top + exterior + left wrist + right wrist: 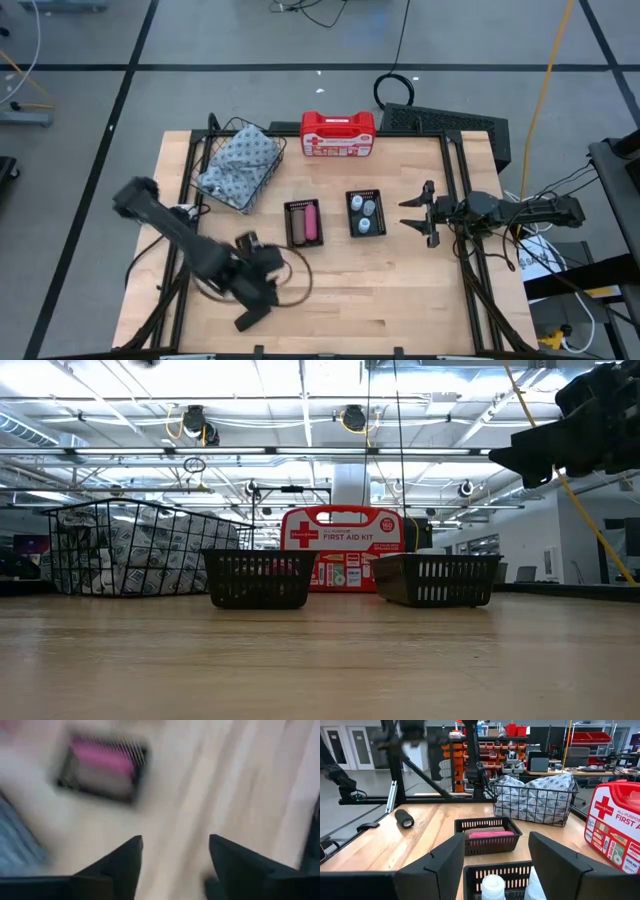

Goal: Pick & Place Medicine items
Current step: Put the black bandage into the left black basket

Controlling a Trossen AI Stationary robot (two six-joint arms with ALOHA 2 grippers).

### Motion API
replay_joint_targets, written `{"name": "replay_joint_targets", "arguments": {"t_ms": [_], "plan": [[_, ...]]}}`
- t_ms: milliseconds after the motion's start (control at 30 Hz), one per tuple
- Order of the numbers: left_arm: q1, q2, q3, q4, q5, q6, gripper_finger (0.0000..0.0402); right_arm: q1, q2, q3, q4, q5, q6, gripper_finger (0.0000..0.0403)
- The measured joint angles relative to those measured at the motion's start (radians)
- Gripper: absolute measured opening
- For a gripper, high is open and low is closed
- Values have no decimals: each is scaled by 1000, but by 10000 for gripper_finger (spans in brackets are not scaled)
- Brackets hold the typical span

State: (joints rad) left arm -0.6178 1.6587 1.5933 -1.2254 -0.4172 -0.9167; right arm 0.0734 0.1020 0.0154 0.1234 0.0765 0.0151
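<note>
Two black mesh trays stand mid-table. The left tray (303, 204) holds a pink block (312, 222) and a brown block (299, 224) lying side by side. The right tray (364, 192) holds small whitish bottles (364, 213). My left gripper (268, 262) hangs over bare wood, near-left of the left tray, tipped downward and open. In the left wrist view only table shows between the left gripper (175, 840) fingers, with the pink block (102, 760) ahead. My right gripper (408, 212) waits level and open, right of the bottle tray, with the bottles (492, 887) just ahead of it.
A red-and-white first aid case (338, 135) stands at the far edge. A wire basket (238, 165) of patterned packs sits far left. A black cylinder (404, 817) lies on the wood near the front edge, by the left arm. Bare wood stretches along the near side.
</note>
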Motion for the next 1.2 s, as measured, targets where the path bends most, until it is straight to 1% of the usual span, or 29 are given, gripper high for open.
{"name": "replay_joint_targets", "arguments": {"t_ms": [33, 133, 233, 333, 400, 500, 633, 733, 800, 867, 1033, 1200], "plan": [[0, 43, 15, -27, 66, -43, 246, 0, 0, 0, 0, 0, 0, 210], [-2, 149, 18, -33, 280, -155, 276, 0, 0, 0, 0, 0, 0, 210], [-15, 236, 18, -31, 409, -273, 296, 0, 0, 0, 0, 0, 0, 210], [-39, 303, 18, 1, 514, -327, 308, 0, 0, 0, 0, 0, 0, 210], [-65, 335, 18, 32, 525, -352, 312, 0, 0, 0, 0, 0, 0, 210], [-107, 361, 18, 60, 507, -409, 309, 0, 0, -1, 0, 0, 0, 210], [-150, 392, 16, 38, 496, -491, 298, 0, 0, -1, 0, 0, 0, 210], [-168, 400, -12, 59, 489, -549, 288, 0, 0, -1, 0, 0, 0, 210], [-173, 399, -45, 107, 484, -576, 281, 0, 0, -1, 0, 0, 0, 210], [-172, 399, -70, 144, 476, -587, 275, 0, 0, -1, -1, 0, 0, 210], [-164, 398, -118, 173, 472, -590, 262, 0, 0, -2, 0, 0, 0, 210], [-159, 399, -152, 187, 471, -593, 230, 0, 0, -2, 0, 0, 0, 210]]}}
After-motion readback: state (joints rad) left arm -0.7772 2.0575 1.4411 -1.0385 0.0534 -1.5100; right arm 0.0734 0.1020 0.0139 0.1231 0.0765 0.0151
